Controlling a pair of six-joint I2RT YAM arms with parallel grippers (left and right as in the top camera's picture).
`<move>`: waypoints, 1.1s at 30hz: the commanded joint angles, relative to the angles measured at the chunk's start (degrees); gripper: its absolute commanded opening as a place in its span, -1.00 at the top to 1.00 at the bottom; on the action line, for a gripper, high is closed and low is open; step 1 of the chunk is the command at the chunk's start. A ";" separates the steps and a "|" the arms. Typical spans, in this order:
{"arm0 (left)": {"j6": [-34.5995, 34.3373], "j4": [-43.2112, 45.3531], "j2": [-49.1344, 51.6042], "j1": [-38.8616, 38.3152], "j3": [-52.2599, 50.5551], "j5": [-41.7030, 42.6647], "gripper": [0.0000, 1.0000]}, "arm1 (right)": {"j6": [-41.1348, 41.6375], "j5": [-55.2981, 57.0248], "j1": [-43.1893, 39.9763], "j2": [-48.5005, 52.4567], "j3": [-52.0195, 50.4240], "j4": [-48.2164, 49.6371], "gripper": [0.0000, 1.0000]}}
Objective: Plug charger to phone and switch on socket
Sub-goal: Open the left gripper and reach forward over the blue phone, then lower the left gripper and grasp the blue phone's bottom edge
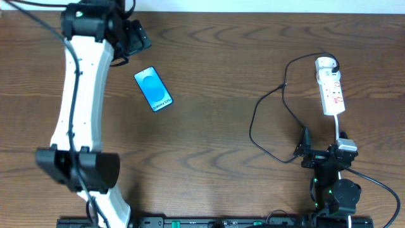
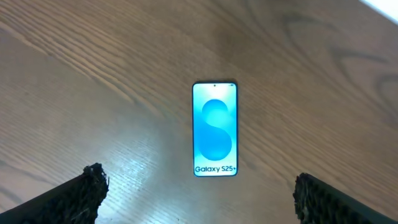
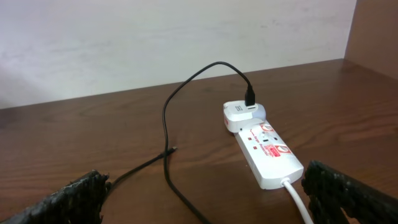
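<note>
i see phone (image 2: 215, 129) flat, blue screen; galaxy text legible only from left wrist. charger (image 3: 186, 93) enters socket (image 3: 264, 147) end. left claw (image 2: 199, 182), right claw (image 3: 202, 177) spread wide, empty.

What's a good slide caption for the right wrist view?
Open right gripper facing the white socket, black charger plugged in at its far end and trailing across the wooden table.

A dark wooden table (image 1: 215, 57) is carrying the phone (image 1: 153, 88) far left, the socket (image 1: 331, 88) far right, and the charger (image 1: 252, 126) looping beside the socket.
</note>
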 commanded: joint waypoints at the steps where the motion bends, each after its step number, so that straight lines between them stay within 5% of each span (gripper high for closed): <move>1: 0.26 0.42 4.04 0.11 1.22 3.50 -0.96 | -0.74 -0.13 0.50 -0.33 -0.15 -0.22 -0.99; 7: 2.05 0.26 11.85 0.66 1.22 9.99 -0.96 | -0.72 -0.11 0.50 -0.33 -0.15 -0.22 -0.98; 33: 3.78 4.17 26.56 1.18 0.17 9.97 -0.95 | -0.74 -0.13 0.50 -0.33 -0.15 -0.22 -0.98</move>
